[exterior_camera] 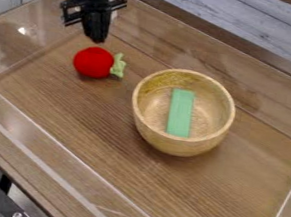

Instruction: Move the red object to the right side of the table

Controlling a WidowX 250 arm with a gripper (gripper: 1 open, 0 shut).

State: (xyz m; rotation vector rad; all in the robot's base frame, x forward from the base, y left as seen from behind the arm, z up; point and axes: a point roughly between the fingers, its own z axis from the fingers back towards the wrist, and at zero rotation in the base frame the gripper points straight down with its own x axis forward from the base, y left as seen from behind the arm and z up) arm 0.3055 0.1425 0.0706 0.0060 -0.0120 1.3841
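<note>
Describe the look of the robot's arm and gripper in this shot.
The black robot gripper is a dark, blocky assembly with a matte finish, narrowing downward into short black fingers. Only its lower end shows; the rest of the arm is cut off by the top of the frame. No cables or markings can be made out.

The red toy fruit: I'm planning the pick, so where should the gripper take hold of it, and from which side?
Probably grip the red toy fruit across its round body, coming straight down from above. It sits alone on the table, apart from the wooden bowl, so both flanks are free. Keep the fingers off the green leafy tip on its right. The gripper, hanging just above, is shut and must open first.
</note>
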